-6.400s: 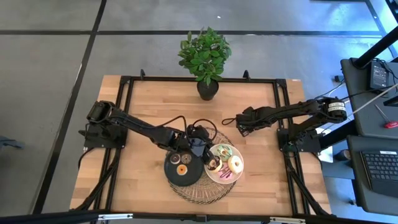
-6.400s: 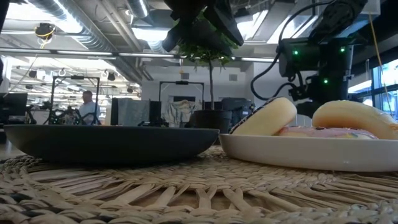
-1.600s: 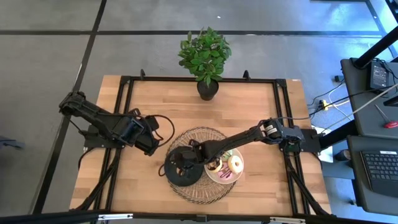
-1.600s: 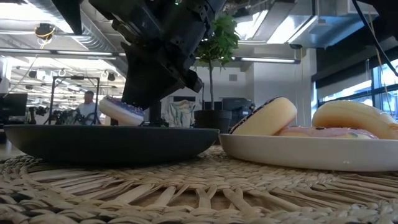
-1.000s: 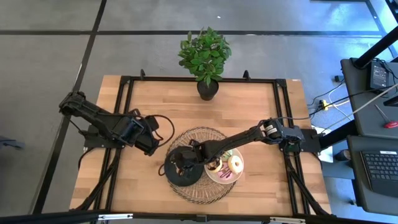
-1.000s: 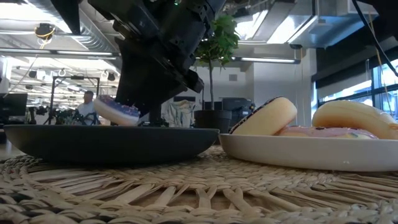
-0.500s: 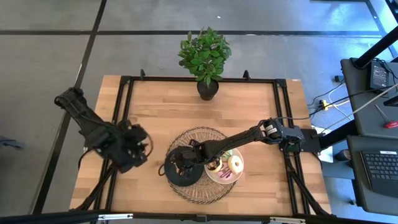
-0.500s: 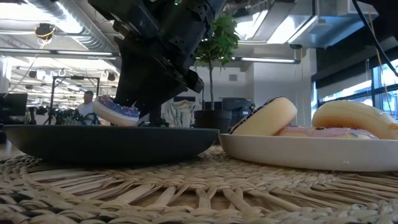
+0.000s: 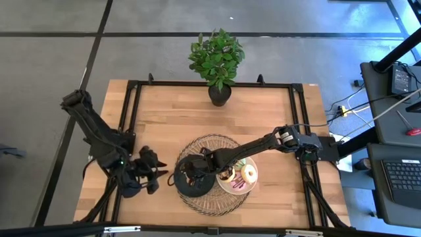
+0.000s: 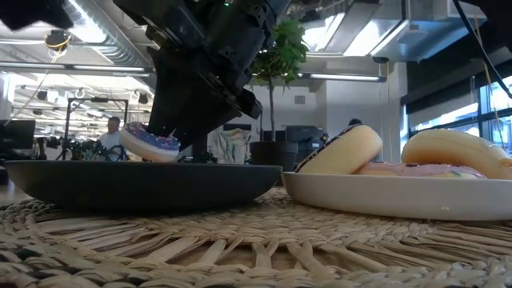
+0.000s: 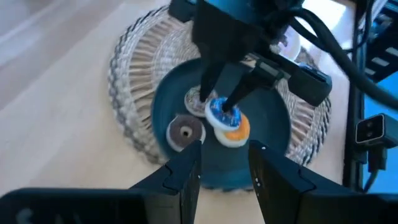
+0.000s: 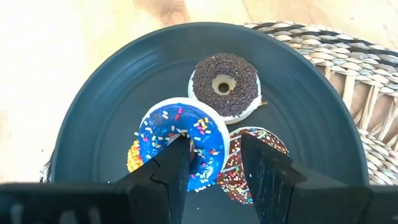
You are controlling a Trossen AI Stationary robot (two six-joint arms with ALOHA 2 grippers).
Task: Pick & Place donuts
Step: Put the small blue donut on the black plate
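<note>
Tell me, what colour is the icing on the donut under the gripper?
Bright blue with coloured sprinkles on the donut; the right wrist view shows it best.

grey concrete floor (image 9: 59, 46) spreads all around, crossed by dark lines. the wooden table (image 9: 256, 115) sits in a black frame, and at its far edge a leafy potted plant (image 9: 216, 60) stands in a dark pot. off to the right, a black desk (image 9: 395, 178) carries a keyboard (image 9: 402, 179) and cables. from table height, the room opens deep behind: ceiling ducts and pipes (image 10: 104, 32), strip lights glowing, a person (image 10: 114, 136) standing far off on the left, tall windows (image 10: 494, 104) at the right.
</note>
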